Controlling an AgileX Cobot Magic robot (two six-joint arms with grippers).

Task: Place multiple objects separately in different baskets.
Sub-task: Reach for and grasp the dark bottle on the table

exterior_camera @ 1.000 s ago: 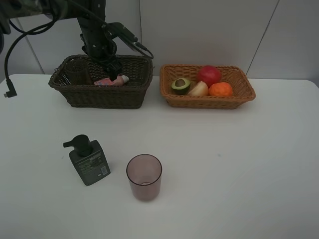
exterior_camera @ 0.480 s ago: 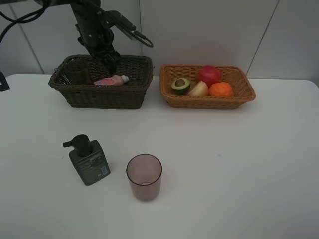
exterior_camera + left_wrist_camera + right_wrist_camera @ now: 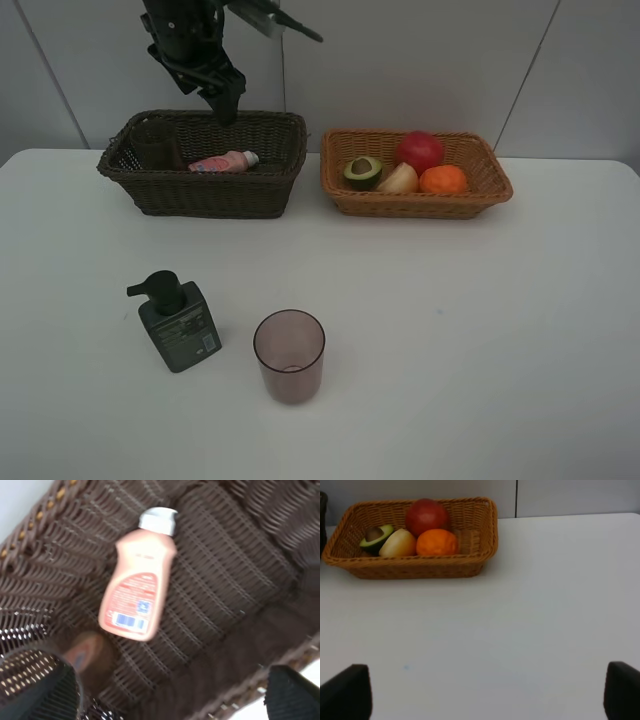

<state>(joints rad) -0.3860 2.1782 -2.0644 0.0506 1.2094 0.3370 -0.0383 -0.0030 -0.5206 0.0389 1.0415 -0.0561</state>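
My left claw (image 3: 227, 102) hangs open just above the back rim of the dark brown basket (image 3: 200, 192), and it holds nothing. Inside that basket the small pink bottle (image 3: 224, 161) lies on its side, with a brownish cup (image 3: 155, 148) near it that is hard to see. Just to the right of the dark brown basket sits the light basket (image 3: 415, 204), with the red apple (image 3: 419, 150), tangerine (image 3: 443, 179), peach fruit (image 3: 400, 179) and avocado half (image 3: 363, 171) inside. In front of the dark brown basket, on the table (image 3: 480, 320), stand the green pump bottle (image 3: 178, 325) and another cup (image 3: 289, 355). My right claw (image 3: 482, 692) is open and holds nothing, over the table to the right of the dark brown basket.
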